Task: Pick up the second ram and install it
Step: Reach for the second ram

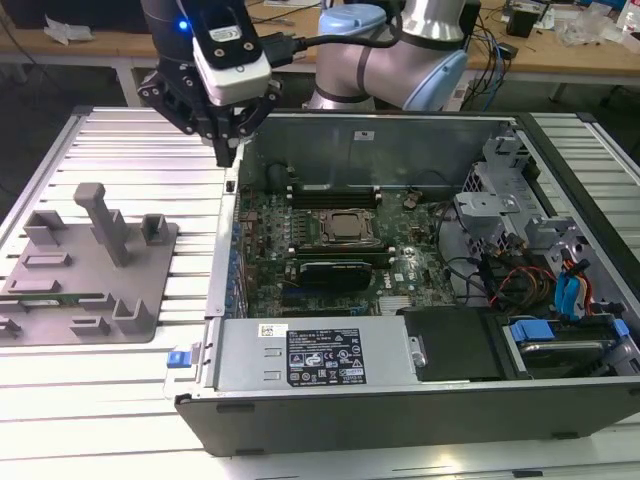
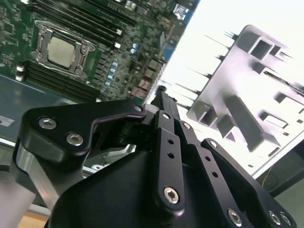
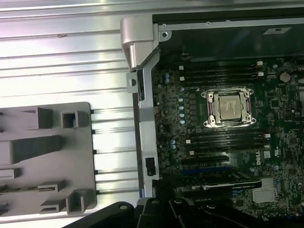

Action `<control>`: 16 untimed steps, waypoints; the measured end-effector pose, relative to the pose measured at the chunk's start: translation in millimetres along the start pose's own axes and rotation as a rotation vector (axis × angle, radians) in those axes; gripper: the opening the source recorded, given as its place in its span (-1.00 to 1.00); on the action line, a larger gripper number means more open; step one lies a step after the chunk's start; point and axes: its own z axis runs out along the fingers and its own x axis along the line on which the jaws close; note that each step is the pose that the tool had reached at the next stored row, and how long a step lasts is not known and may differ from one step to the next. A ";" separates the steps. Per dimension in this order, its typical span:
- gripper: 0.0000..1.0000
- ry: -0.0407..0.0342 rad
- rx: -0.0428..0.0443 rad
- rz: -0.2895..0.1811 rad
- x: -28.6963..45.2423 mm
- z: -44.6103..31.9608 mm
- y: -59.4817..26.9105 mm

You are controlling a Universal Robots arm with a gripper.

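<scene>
Plainly, my hand (image 1: 227, 153) hangs in the upper left of the exterior view, over the corner of the open computer case (image 1: 400, 150). Its fingers are drawn together to a point with nothing between them.

The second ram (image 1: 60, 297) lies well apart from it, in the lower left of that frame. It stands on its long edge in the slotted holders of the grey fixture tray (image 1: 150, 300) and shows as a thin green sliver.

I judge it light and stiff but fragile: a bare board with chips and edge contacts, easy to crack if bent. The sound place to take it looks like the two long faces near the middle, clear of the contact edge.

The counter (image 1: 120, 150) is ribbed metal, bright and hard, so the tray may slide if I push sideways.

Inside the case, the black slots (image 3: 223, 140) flank the CPU socket (image 3: 229, 108) on the motherboard (image 1: 270, 215). Beyond the case are workbenches strewn with cables.
</scene>
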 end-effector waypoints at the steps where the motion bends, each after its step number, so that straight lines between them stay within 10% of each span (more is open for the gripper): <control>1: -0.84 0.0001 0.0000 0.000 4.6 0.0 -0.4; 16: -0.84 0.0000 0.0011 0.000 41.8 1.5 -3.1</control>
